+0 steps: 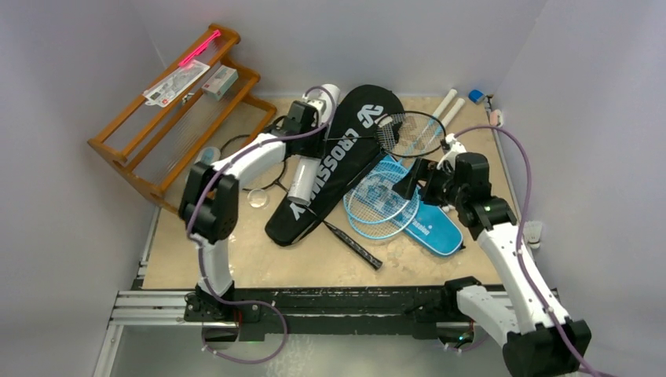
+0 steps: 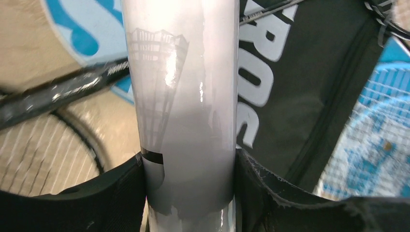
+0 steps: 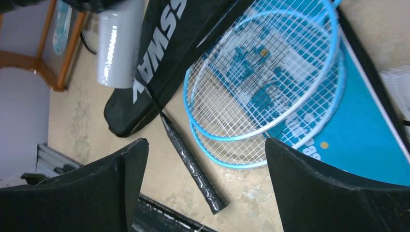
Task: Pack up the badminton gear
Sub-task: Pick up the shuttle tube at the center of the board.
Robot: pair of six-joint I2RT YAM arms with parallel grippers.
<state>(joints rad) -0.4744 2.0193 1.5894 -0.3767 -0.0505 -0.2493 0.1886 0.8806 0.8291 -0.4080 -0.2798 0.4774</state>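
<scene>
The long white tube (image 1: 301, 182) is held up above the left edge of the black "CROSSWAY" cover (image 1: 345, 157). My left gripper (image 1: 311, 132) is over the tube's far half; in the left wrist view its jaws (image 2: 191, 193) press both sides of the tube (image 2: 186, 96). Two light-blue rackets (image 1: 381, 200) rest on the blue cover (image 1: 436, 228). A black racket head (image 1: 412, 133) lies behind them. A black racket handle (image 3: 191, 162) points at the near edge. My right gripper (image 3: 207, 183) hangs open above the light-blue rackets, holding nothing.
A wooden rack (image 1: 169, 118) with packaged items and a pink stick stands at the back left. A small clear round object (image 1: 257, 198) lies left of the black cover. White walls close in the table on three sides.
</scene>
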